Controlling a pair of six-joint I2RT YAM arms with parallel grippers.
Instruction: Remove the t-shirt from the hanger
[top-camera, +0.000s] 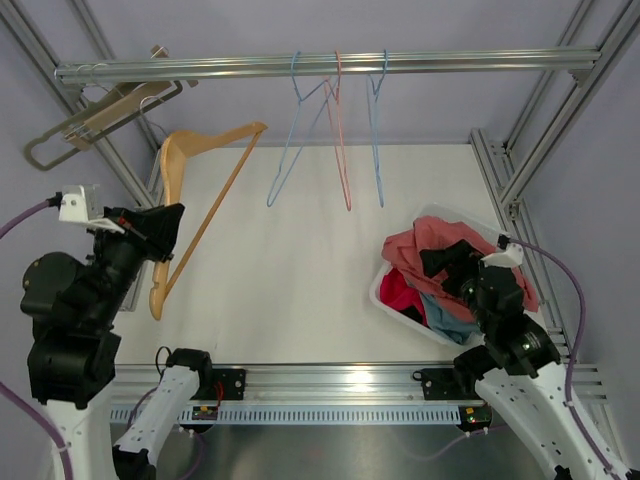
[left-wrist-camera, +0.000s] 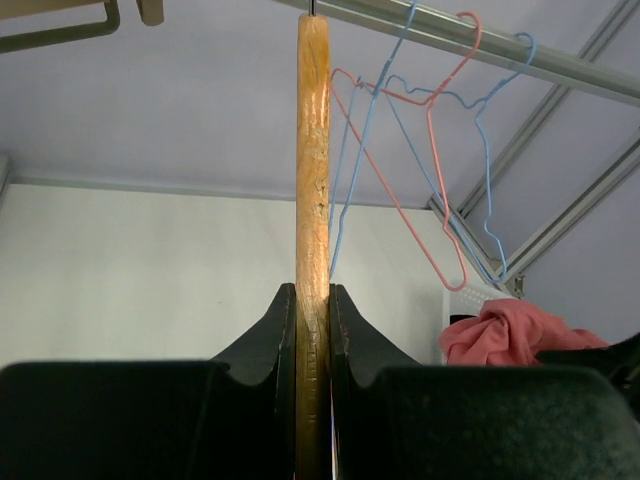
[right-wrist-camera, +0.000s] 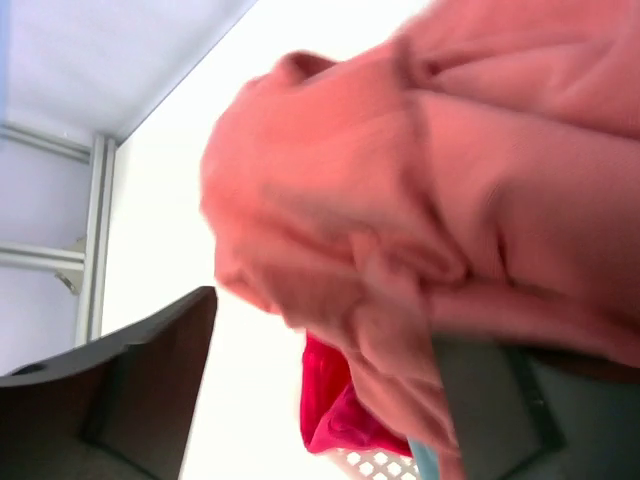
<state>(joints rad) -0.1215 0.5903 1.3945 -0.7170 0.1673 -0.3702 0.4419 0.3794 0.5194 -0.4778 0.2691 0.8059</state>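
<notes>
My left gripper (top-camera: 165, 235) is shut on the bare wooden hanger (top-camera: 213, 205), which leans from the gripper up toward the rail. In the left wrist view the hanger (left-wrist-camera: 313, 150) stands straight up, clamped between the two fingers of that gripper (left-wrist-camera: 312, 292). The pink t-shirt (top-camera: 430, 245) lies crumpled on top of the white basket (top-camera: 395, 305) at the right. My right gripper (top-camera: 455, 265) hovers just over it. Seen from the right wrist, the right gripper (right-wrist-camera: 335, 330) stands open, and the t-shirt (right-wrist-camera: 400, 180) hangs loose across the gap and over the right finger.
The basket also holds red cloth (right-wrist-camera: 345, 410) and blue cloth (top-camera: 450, 325). Three thin wire hangers (top-camera: 340, 130), two blue and one pink, hang from the metal rail (top-camera: 300, 66). Another hanger (top-camera: 100, 115) hangs at the rail's left end. Frame posts stand at both sides.
</notes>
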